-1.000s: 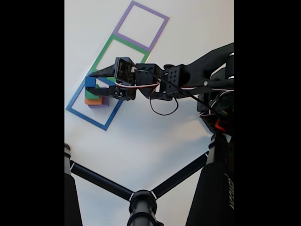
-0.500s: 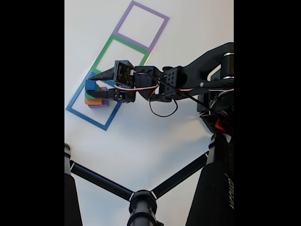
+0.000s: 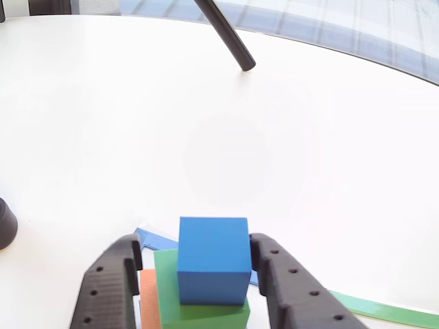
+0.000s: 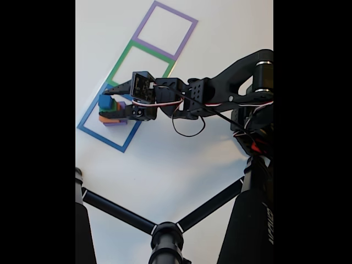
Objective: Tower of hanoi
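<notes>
In the other view the blue cube [image 3: 212,260] sits on the green block [image 3: 199,312], with the orange block [image 3: 149,301] showing under it at the left. My gripper [image 3: 195,245] is open and straddles the cube. The right finger [image 3: 288,288] is at the cube's side and the left finger [image 3: 113,288] stands a gap away. In the fixed view the gripper [image 4: 106,100] is over the stack inside the blue outline [image 4: 99,138]. There the blue cube [image 4: 104,102] tops green [image 4: 114,106], orange [image 4: 108,118] and purple [image 4: 116,123] blocks.
The green outline [image 4: 120,61] and purple outline [image 4: 144,22] lie beyond the stack in the fixed view. Black tripod legs [image 4: 118,212] cross the lower table, and the arm's base [image 4: 256,137] is at the right. A black rod [image 3: 226,34] touches down far ahead in the other view.
The arm has shifted slightly left and down in the fixed view, bringing the fingers further around the blue cube. The stack has not moved.
</notes>
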Robot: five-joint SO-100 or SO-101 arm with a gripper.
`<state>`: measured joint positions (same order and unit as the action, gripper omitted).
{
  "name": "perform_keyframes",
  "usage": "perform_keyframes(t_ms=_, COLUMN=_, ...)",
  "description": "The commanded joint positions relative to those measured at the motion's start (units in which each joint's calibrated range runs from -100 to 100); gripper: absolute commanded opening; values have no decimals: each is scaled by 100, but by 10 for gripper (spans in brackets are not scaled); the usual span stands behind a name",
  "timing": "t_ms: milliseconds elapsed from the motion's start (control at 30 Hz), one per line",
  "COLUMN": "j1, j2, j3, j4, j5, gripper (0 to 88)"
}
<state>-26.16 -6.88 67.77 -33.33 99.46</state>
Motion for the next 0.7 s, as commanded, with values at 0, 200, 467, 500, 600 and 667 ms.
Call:
perform_keyframes(t_ms=0, j1=-2, j2=-59, j3=-250, j4=-213, j5=54, gripper=196)
perform_keyframes(t_ms=200, j1=-2, j2=-608, j3=-196, j4=62, j5=54, gripper=228)
perform_keyframes(t_ms=467, j1=84, j2=-2772, j3=-396, j4=2208, j5=54, gripper=236)
perform_keyframes(t_ms=500, j1=113, j2=-3071, j3=-405, j4=2451, j5=54, gripper=226)
perform_keyframes(t_ms=600, j1=209, j2=-3789, j3=-486, j4=3155, j5=-149, gripper=103)
perform_keyframes(t_ms=667, j1=295, j2=-4225, j3=-532, j4=3592, j5=-267, gripper=13)
